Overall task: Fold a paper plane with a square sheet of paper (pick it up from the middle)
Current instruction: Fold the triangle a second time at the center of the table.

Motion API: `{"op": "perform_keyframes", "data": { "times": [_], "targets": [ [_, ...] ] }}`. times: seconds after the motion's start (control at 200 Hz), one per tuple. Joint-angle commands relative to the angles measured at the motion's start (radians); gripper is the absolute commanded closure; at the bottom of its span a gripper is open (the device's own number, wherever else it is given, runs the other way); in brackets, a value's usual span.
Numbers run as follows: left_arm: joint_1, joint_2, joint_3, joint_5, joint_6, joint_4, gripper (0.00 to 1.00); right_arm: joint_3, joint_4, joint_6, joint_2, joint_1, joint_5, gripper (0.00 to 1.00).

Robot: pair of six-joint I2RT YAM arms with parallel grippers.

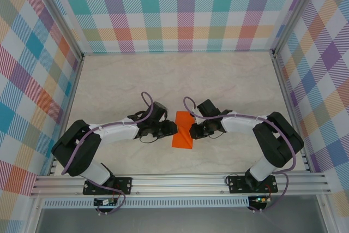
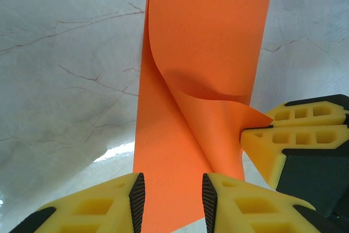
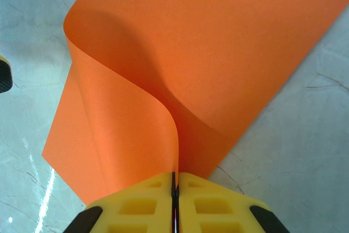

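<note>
Right tool (image 3: pixel 174 189) pinches curled edge of orange paper sheet (image 3: pixel 229 36); my left tool (image 2: pixel 173 197) stands apart, straddling it. Thin, floppy, crease-prone: hold edges, lightly.

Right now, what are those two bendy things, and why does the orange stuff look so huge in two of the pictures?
Those are robot arms, a left arm and a right arm, bolted to a table. One picture looks down from above. The other two come from small cameras on the wrists, so close that everything looks huge. The orange thing is a square sheet of paper lying on the table with one part curled up. The right arm's yellow fingers are pinched shut on that curled part. The left arm's fingers stand apart over the paper, not squeezing it.
</note>
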Motion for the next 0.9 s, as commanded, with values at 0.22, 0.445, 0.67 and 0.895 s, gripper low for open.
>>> {"op": "perform_keyframes", "data": {
  "times": [0.22, 0.445, 0.67, 0.895],
  "targets": [
    [-0.016, 0.001, 0.022, -0.001, 0.012, -0.018, 0.66, 0.012, -0.023, 0.004, 0.043, -0.005, 0.014, 0.91],
    [-0.017, 0.003, 0.035, -0.007, 0.008, -0.019, 0.66, 0.023, -0.034, 0.007, 0.053, -0.005, 0.019, 0.91],
    [-0.017, 0.007, 0.037, -0.008, 0.009, -0.021, 0.67, 0.036, -0.052, 0.000, -0.004, -0.005, 0.010, 0.91],
    [-0.016, 0.009, 0.035, -0.010, 0.010, -0.020, 0.67, 0.037, -0.048, -0.002, 0.001, -0.005, -0.005, 0.91]
  ]
}}
